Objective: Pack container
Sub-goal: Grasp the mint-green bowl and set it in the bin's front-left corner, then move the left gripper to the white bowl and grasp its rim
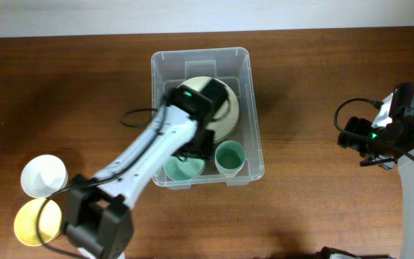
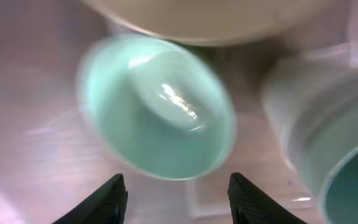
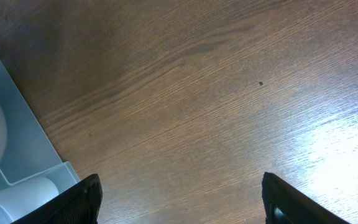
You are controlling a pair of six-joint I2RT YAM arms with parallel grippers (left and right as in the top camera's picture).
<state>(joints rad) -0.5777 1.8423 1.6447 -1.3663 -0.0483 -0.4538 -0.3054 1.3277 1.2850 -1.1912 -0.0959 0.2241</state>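
The container [image 1: 249, 115], a large clear plastic bin, stands at the table's middle. Inside lie a cream plate stack [image 1: 227, 108], a mint bowl [image 1: 182, 170] and a mint cup [image 1: 230, 157]. My left gripper [image 1: 198, 147] is inside the bin, open, just above the mint bowl [image 2: 157, 115], which lies free below the fingers [image 2: 178, 198]. The mint cup [image 2: 328, 137] stands to its right. My right gripper [image 1: 361, 144] is open and empty over bare wood [image 3: 179, 202], right of the bin's corner [image 3: 17, 149].
A white bowl [image 1: 43, 175] and a yellow bowl [image 1: 38, 219] sit on the table at the front left, beside the left arm's base. Wooden table [image 1: 322, 86] extends around the bin.
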